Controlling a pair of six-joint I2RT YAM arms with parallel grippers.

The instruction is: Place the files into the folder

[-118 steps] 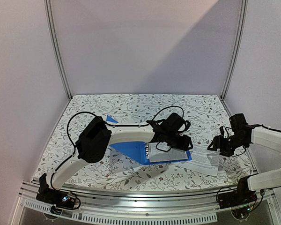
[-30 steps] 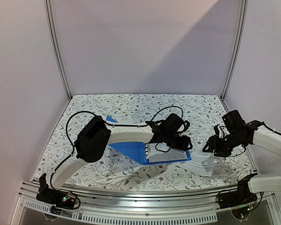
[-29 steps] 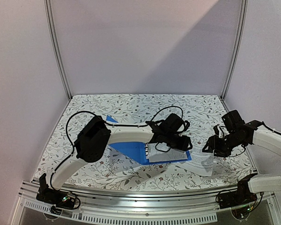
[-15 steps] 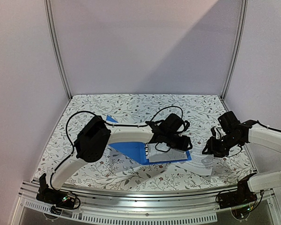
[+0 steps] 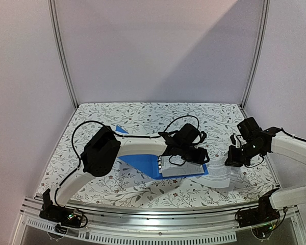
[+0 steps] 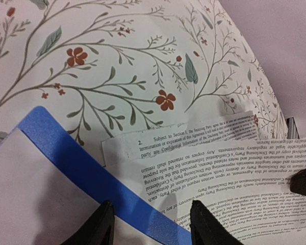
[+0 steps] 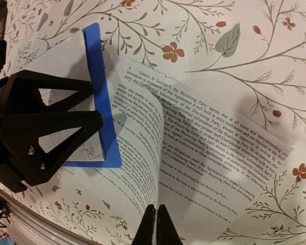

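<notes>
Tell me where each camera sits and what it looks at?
Top: above and behind, looking down at the table; left arm, right arm show.
Left wrist: looks down at folder and paper; left claw tips show.
Right wrist: looks down at paper, pinched in shut right claw.
Both wrist views share folder and paper.

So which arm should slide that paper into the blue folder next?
The right, probably. The right gripper is pinched shut on the top sheet of the files, curling its edge up off the table. The left gripper stands open over the folder.
</notes>
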